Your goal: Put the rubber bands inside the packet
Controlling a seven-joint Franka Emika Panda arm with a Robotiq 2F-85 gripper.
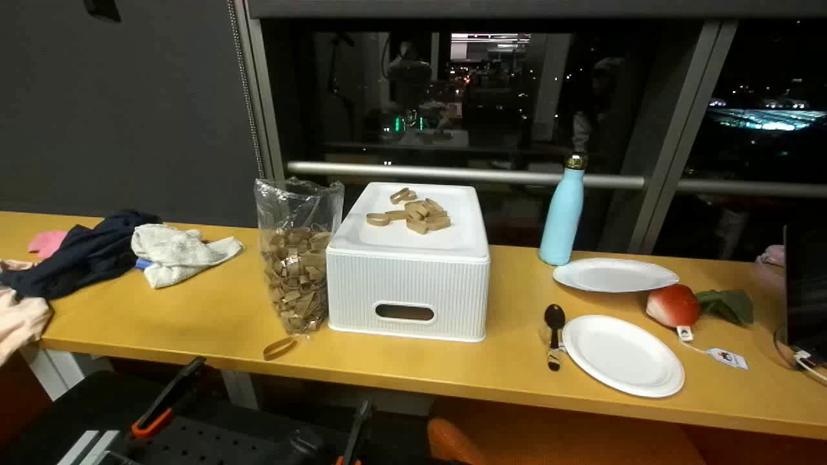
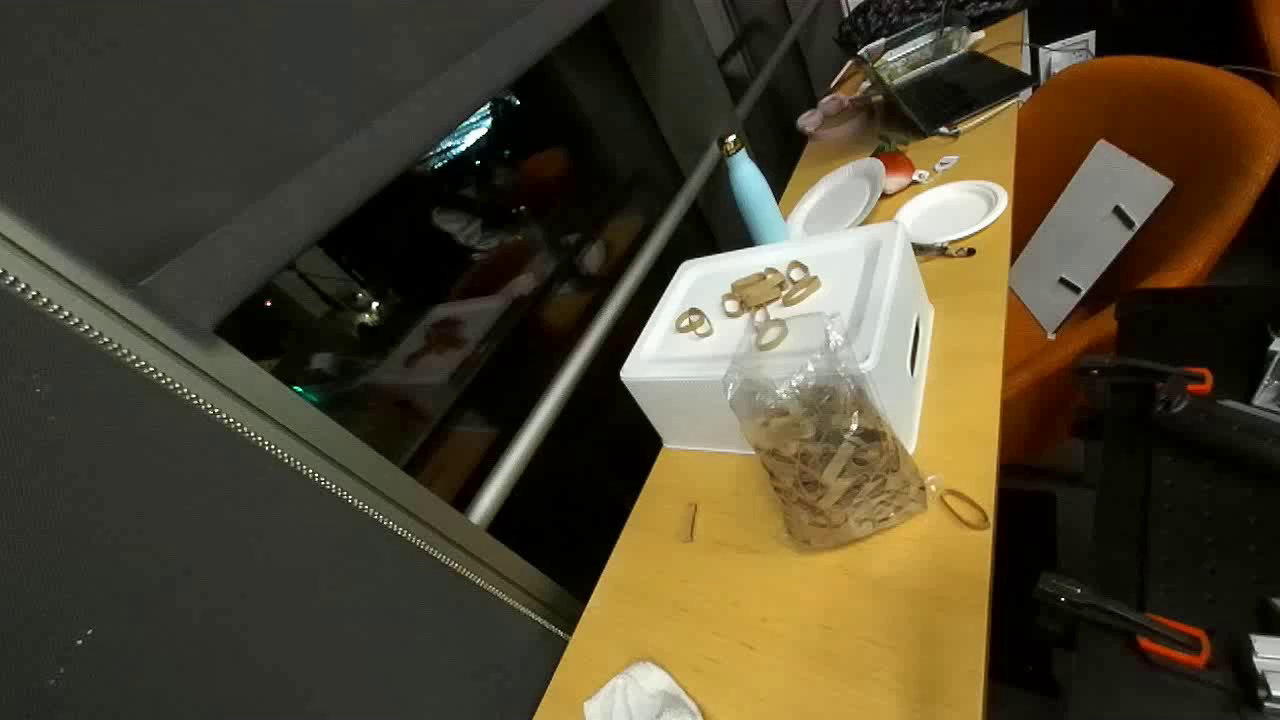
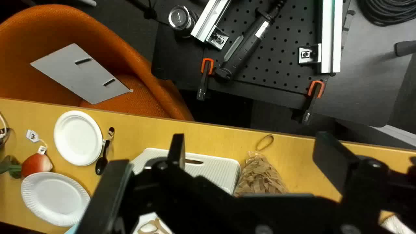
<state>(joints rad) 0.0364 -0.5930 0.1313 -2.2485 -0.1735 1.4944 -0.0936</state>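
Several tan rubber bands (image 1: 421, 216) lie loosely piled on top of the white box (image 1: 407, 284), in both exterior views. Beside the box stands the packet (image 1: 297, 278), a clear bag partly filled with similar bands, its empty upper part rising above them. A single loose band (image 3: 272, 138) rests on the table near the front edge, by the packet's base. My gripper (image 3: 250, 141) shows only in the wrist view, its fingers wide apart with nothing held. Beyond the gap appear the packet's lower part (image 3: 260, 177) and the box; the gripper body hides the packet's top and most of the pile.
A light-blue bottle (image 1: 562, 216), two white plates (image 1: 623, 355), a dark spoon (image 1: 554, 336) and a red plush toy (image 1: 673, 305) stand beyond the box. Cloths (image 1: 177, 252) lie at the table's opposite end. A small tan strip (image 2: 690, 522) lies behind the packet. A window runs along the back.
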